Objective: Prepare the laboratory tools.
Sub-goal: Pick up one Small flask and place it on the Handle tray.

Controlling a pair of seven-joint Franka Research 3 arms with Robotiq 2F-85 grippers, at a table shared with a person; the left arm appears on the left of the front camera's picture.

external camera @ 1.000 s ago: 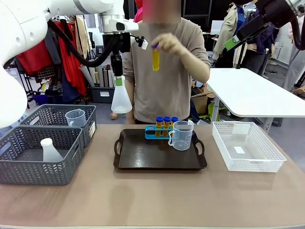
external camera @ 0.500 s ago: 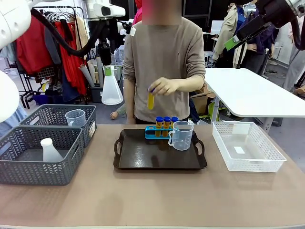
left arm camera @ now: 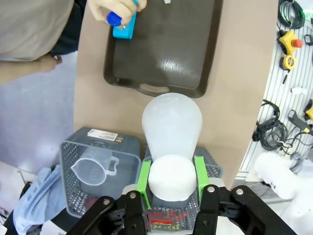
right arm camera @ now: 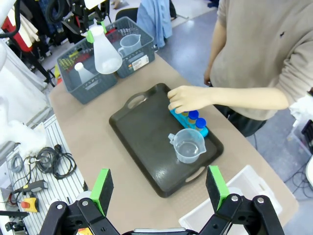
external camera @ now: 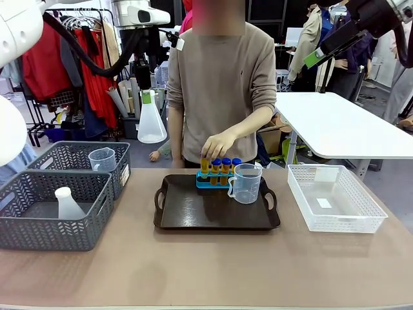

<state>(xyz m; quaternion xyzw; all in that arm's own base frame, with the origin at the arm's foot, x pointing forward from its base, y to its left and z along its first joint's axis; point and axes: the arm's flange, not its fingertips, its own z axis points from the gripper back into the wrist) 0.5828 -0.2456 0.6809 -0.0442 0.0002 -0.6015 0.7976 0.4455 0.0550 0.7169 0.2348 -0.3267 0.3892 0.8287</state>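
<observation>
person's hand (external camera: 218, 144) dropped onto rack (external camera: 208, 181), probably hiding one tube | left fingers (left arm camera: 171, 177) clamp flask (left arm camera: 171, 128) (mid-air) | right fingers (right arm camera: 159, 186) spread

No legible text or labels.

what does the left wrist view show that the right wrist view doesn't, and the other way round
Left wrist view alone: the left gripper seen close, green pads clamped on the neck of the conical flask.

Right wrist view alone: the right gripper open with nothing between its fingers, the beaker on the tray, the white basket.

Both: the dark tray, the person's hand at the blue rack, the grey baskets, the flask.
</observation>
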